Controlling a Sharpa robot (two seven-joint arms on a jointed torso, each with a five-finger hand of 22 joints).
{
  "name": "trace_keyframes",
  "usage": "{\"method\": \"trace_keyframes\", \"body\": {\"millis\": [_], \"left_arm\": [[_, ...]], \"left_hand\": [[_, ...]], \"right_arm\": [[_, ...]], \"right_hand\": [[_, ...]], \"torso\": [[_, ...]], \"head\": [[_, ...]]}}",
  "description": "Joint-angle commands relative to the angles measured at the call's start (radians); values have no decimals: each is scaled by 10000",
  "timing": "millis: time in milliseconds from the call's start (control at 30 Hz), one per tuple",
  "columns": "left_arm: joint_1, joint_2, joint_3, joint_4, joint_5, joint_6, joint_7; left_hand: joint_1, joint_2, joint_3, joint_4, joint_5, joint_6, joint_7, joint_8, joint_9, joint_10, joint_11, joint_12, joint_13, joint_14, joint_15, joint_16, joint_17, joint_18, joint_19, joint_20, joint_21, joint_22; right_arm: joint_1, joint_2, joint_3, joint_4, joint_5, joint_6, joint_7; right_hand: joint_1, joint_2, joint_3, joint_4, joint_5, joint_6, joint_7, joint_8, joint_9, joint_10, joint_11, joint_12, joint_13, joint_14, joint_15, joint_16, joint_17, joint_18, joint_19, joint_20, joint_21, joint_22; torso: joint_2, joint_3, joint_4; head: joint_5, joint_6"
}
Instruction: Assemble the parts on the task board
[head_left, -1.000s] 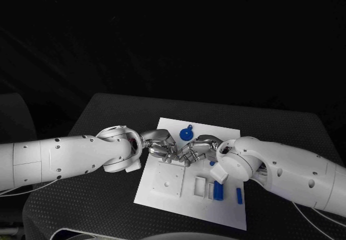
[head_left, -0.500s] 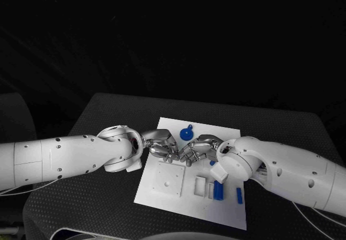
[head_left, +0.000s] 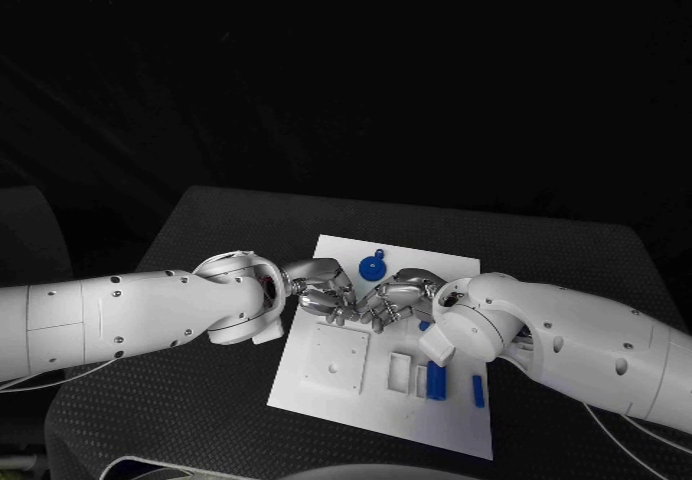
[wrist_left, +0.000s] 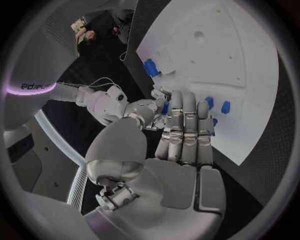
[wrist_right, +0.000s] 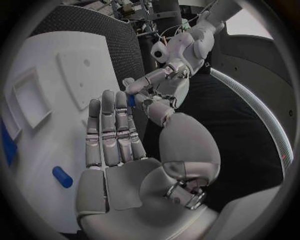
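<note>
Both hands meet fingertip to fingertip over the upper middle of the task board (head_left: 378, 400), which lies at the centre of the black table (head_left: 202, 250) in the head view. We see the left hand (head_left: 320, 289) reaching in from the frame's left and the right hand (head_left: 400, 294) from the right, each with its fingers stretched forward side by side. In the right wrist view a small blue piece (wrist_right: 131, 101) shows at the tips where the two hands touch, so something is pinched there, but we cannot tell which hand has the hold.

We count one white board and, in the head view, four blue parts on it: a round part with a small tab (head_left: 374, 268) at the board's upper edge, a rectangular block (head_left: 436, 381) at the lower right, a thin bar (head_left: 479, 391) beside it, and a bit (head_left: 426, 326) half hidden under the right wrist.

The board's middle is covered by the fingers, and the pinched piece's shape is too small to make out.
</note>
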Motion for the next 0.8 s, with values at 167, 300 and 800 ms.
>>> {"method": "trace_keyframes", "body": {"millis": [167, 300, 800], "left_arm": [[-4, 36, -2, 28, 56, 24, -33], [-4, 37, -2, 33, 60, 39, -35], [-4, 34, -2, 38, 85, 63, -47]], "left_hand": [[19, -41, 79, 44, 52, 215, -185, -39, -8, 56, 5, 11, 10, 48, 18, 44, -22, -86, 47, -31, 55, 217], [23, -45, 93, 56, 76, 210, -180, -58, -14, 46, 10, 0, 11, 38, 22, 37, -28, -86, 39, -29, 53, 216], [26, -48, 102, 65, 93, 212, -178, -69, -16, 44, 12, -5, 12, 34, 24, 35, -32, -87, 33, -27, 51, 216]], "right_arm": [[0, 14, 12, 48, -13, 187, 236], [0, 1, 12, 53, -136, 213, 226], [0, 18, 12, 64, -164, -188, 348]], "right_hand": [[-21, 122, 140, -28, -274, 300, -258, 85, 237, 87, 5, 23, 63, 84, -11, 73, 51, 141, 119, -14, 65, 209], [-29, 171, 265, -10, -403, 156, -213, 49, 317, -48, 62, -77, 81, -91, 58, -19, 56, 126, -40, 22, -17, 194], [19, 239, 355, -54, -407, 19, -196, 121, 584, -647, 337, -447, 3, -662, 341, -367, -47, 12, -612, 134, -264, 199]], "torso": [[-2, -4, -2], [5, -1, -3], [-5, -6, -3]], "head": [[-6, -6], [-9, -6], [-17, -12]]}}
